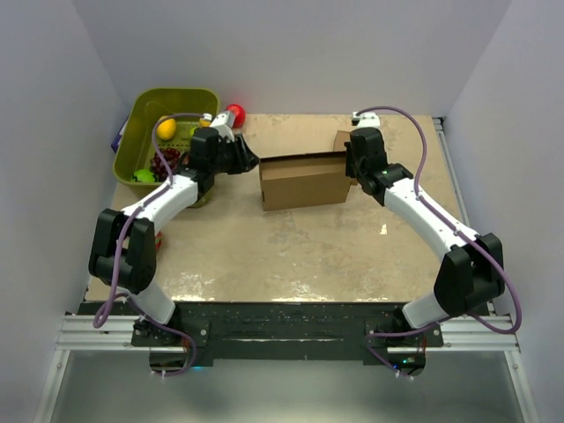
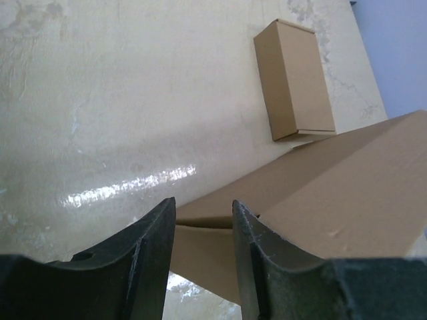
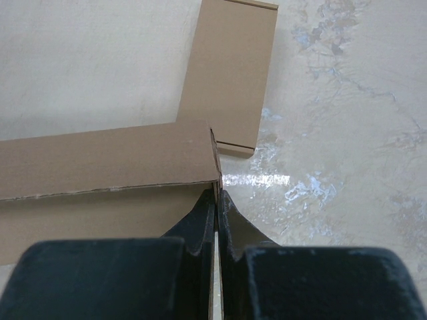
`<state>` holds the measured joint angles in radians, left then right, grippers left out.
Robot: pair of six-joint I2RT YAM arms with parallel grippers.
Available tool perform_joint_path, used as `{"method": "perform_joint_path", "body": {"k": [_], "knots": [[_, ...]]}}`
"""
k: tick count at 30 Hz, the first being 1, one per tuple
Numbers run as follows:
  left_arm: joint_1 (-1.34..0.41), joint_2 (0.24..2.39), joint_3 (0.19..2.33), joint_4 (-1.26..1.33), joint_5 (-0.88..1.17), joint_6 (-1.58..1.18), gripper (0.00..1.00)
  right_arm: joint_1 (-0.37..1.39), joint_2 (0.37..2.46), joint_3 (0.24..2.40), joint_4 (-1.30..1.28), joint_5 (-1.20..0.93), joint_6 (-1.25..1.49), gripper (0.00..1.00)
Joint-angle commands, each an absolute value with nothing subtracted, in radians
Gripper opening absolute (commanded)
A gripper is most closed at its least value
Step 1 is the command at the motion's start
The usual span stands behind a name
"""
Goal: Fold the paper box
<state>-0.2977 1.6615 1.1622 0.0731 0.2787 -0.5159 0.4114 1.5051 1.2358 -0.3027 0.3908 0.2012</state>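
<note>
black fingers of the right tool (image 3: 217,197) are pinching shut on the end edge of the large plain brown corrugated cardboard paper box (image 3: 107,157), which is standing on the beige table (image 3: 347,120) between both tools. the left tool (image 2: 203,203) is gaping open, gripping nothing, the box's corner sitting just beyond its fingertips. a small brown cardboard carton (image 2: 293,80) is lying farther ahead.
</note>
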Motion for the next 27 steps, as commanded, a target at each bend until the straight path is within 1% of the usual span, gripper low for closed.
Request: {"method": "perform_joint_path", "body": {"k": [1, 6, 7, 8, 10, 17, 22, 27], "knots": [[-0.298, 1.64, 1.124, 0.126, 0.302, -0.535, 0.44, 0.414, 1.546, 1.226, -0.434, 0.385, 0.202, 0.0], [-0.298, 1.606, 1.129, 0.13, 0.284, -0.545, 0.45, 0.413, 1.552, 1.229, -0.436, 0.38, 0.202, 0.0], [-0.298, 1.591, 1.134, 0.127, 0.276, -0.546, 0.46, 0.413, 1.551, 1.227, -0.436, 0.382, 0.202, 0.0], [-0.298, 1.582, 1.144, 0.124, 0.269, -0.549, 0.5, 0.413, 1.552, 1.229, -0.434, 0.382, 0.202, 0.0], [-0.298, 1.553, 1.149, 0.123, 0.235, -0.555, 0.52, 0.413, 1.551, 1.226, -0.436, 0.38, 0.199, 0.0], [-0.328, 1.459, 1.135, 0.14, 0.118, -0.569, 0.55, 0.414, 1.552, 1.229, -0.436, 0.377, 0.201, 0.0], [-0.345, 1.425, 1.098, 0.178, 0.1, -0.595, 0.56, 0.414, 1.554, 1.227, -0.433, 0.371, 0.201, 0.0], [-0.351, 1.466, 1.126, 0.173, 0.117, -0.606, 0.56, 0.413, 1.546, 1.226, -0.437, 0.374, 0.201, 0.0]]}}
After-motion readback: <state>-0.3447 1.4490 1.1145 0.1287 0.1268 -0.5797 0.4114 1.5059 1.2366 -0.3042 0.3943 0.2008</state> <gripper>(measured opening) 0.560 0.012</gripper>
